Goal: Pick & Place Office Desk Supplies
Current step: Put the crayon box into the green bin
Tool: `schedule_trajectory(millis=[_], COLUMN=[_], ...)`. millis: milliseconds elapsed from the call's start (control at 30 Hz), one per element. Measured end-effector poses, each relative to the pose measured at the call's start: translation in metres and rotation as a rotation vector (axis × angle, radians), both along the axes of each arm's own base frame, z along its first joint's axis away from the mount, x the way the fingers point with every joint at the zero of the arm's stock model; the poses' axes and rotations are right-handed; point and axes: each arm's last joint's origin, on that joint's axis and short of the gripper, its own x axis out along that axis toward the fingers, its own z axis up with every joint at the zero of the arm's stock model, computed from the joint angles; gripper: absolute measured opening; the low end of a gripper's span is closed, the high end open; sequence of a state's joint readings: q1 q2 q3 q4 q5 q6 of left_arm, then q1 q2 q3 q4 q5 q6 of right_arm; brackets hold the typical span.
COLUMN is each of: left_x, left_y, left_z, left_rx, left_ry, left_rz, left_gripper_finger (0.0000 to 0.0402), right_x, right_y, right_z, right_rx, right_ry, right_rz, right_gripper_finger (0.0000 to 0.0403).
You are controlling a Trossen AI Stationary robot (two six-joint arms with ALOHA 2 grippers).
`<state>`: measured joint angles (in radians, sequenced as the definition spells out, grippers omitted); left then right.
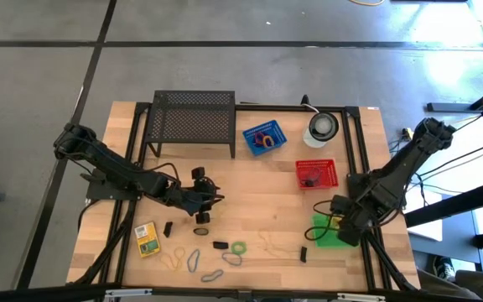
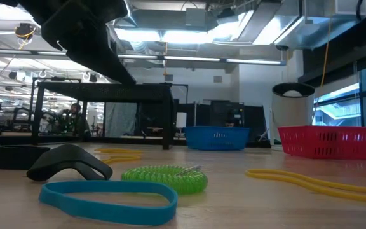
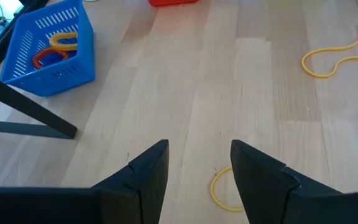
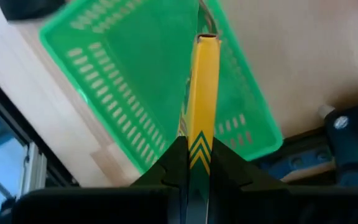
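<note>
Crayon box (image 4: 202, 93), yellow with green chevrons, was clamped edge-on between the closed-in fingers of the right gripper (image 4: 199, 163), held above the green basket (image 4: 129, 74); in the high view that gripper (image 1: 339, 211) sat at the right of the frame, over the basket (image 1: 329, 236) near the table's right edge. Second crayon box (image 1: 146, 238) lay flat at the lower left of the table (image 1: 258, 193). Left gripper (image 1: 201, 201) hung left of centre in the high view, jaws standing partly open and holding nothing; its wrist view showed the two dark fingers (image 3: 145, 177) over bare wood with a yellow rubber-band loop (image 3: 219, 190) lying between and just beyond them. Further loose loops lay along the lower edge of the high view: tan (image 1: 174, 257), blue (image 1: 194, 260), and a coiled green band (image 1: 238, 248); a long yellow band (image 1: 268, 243) lay to their right. Small black clips (image 1: 220, 246) were scattered among these. Blue basket (image 1: 264, 137), upper centre, held red and yellow bands; red basket (image 1: 316, 174) sat to its lower right with dark items inside. Black wire-mesh rack (image 1: 193, 122) stood at the upper left of the table, round white canister with a dark rim (image 1: 322, 127) at the upper right.
</note>
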<state>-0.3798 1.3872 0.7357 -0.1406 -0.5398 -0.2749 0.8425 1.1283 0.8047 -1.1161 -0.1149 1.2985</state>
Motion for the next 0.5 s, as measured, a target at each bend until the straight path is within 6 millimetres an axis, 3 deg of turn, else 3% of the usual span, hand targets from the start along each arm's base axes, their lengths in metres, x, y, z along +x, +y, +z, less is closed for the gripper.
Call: schedule_trajectory(millis=[233, 500], left_x=[-0.001, -0.001], left_y=[0.000, 0.001], left_z=[-0.001, -0.001], left_rx=[0.005, 0.007], left_ry=[0.015, 0.019], left_rz=[0.000, 0.000], left_gripper_finger=[0.0169, 0.0169], right_x=[0.005, 0.006], right_y=[0.007, 0.009], right_z=[-0.010, -0.013], right_rx=[-0.010, -0.017], right_ry=[0.072, 0.083], right_rz=[0.030, -0.003], right_gripper_finger=[0.0051, 0.0105])
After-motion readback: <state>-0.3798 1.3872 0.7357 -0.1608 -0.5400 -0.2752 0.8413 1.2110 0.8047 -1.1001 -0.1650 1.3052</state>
